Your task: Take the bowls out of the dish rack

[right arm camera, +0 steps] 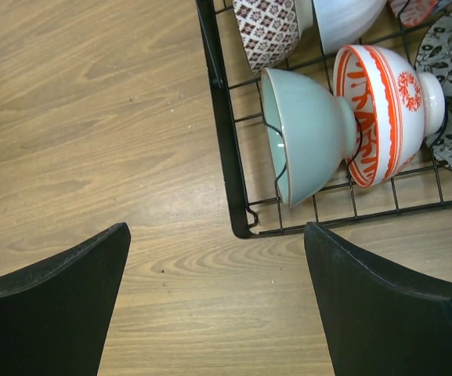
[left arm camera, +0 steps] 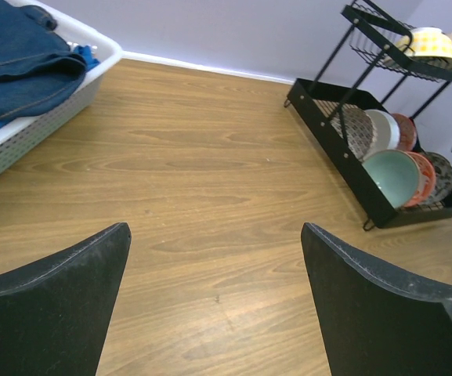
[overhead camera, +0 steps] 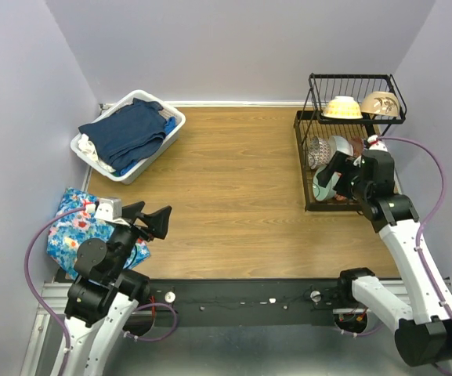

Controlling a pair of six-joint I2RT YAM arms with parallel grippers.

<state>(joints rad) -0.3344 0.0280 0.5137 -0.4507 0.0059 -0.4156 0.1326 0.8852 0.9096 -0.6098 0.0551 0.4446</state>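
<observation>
Dish rack (overhead camera: 303, 168) at right holds two bowls (overhead camera: 341, 107) on top, more slotted below; left pincer (left arm camera: 215, 227) and right pincer (right arm camera: 215, 229) gape wide, empty

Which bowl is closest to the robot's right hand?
The mint green bowl, on its edge at the rack's near corner. It sits nearest the right gripper; the orange bowl stands just behind it.

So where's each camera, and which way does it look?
Top: above and behind, looking down on the table; left arm and right arm show.
Left wrist: low over the table, facing the dish rack; left gripper shows.
Right wrist: over the rack's corner, looking down at the green bowl; right gripper shows.
Both wrist views share that bowl.
</observation>
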